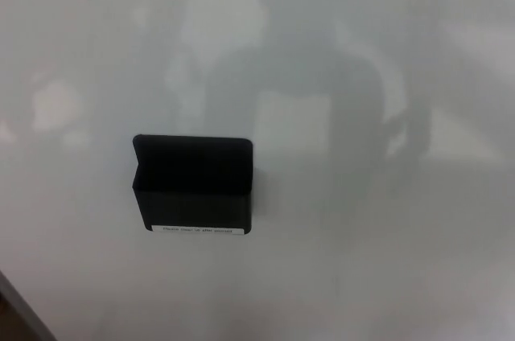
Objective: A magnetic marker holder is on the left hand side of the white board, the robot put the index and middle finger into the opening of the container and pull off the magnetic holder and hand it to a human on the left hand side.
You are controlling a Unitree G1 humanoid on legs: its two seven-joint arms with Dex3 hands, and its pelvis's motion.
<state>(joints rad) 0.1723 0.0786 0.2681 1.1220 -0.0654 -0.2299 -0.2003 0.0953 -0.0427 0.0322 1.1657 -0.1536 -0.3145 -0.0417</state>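
**Marker holder alone on the board, no hands in sight**

While we look down from the head view, almost the whole picture is taken up by the whiteboard [386,277], pale and glossy, with soft grey reflections spread over its upper half. We read these as mirrored shapes from the room; a darker, roughly person-sized patch sits right of centre, though the blur is too heavy for us to say what casts it.

On the board, left of centre and a little below the middle, we see the magnetic marker holder [193,184]. It is a black, box-like container with rounded corners, sitting flat against the white surface. Its left side shows a small step or notch where the front wall meets the back plate. Along its bottom edge runs a narrow white label [197,230] with a line of print (too small and soft for us to read).

At the lower left corner a thin grey strip [24,309] cuts diagonally across, probably the board's frame, with a sliver of brownish background beyond it.

Nothing stands before the holder, and nothing touches it. Neither of our hands shows in this picture, so we cannot tell whether the fingers are apart or together.
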